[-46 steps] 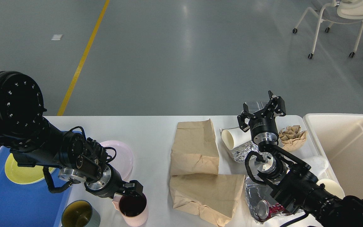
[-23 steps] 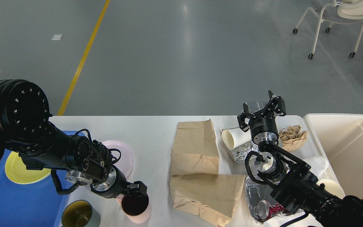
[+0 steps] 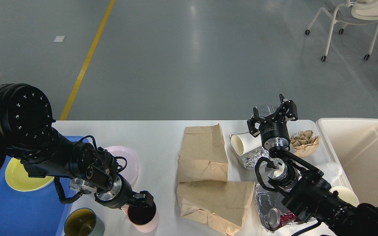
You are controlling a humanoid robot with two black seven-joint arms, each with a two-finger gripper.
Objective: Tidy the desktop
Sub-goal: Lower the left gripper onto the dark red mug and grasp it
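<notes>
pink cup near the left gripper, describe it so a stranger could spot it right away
On the white desktop, look at the near edge, just right of the blue tray. The pink cup stands there upright with a dark inside, the left gripper at its rim. The cup beside it is grey-green, not pink.

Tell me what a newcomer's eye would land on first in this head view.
Probably the two crumpled brown paper bags sprawled across the middle of the large white rectangular desktop. Next, the left end effector at the rim of the pale pink cup near the front edge, beside the blue plastic tray. On the right, crinkled silver foil and a crushed can lie around the raised, open right end effector.
</notes>
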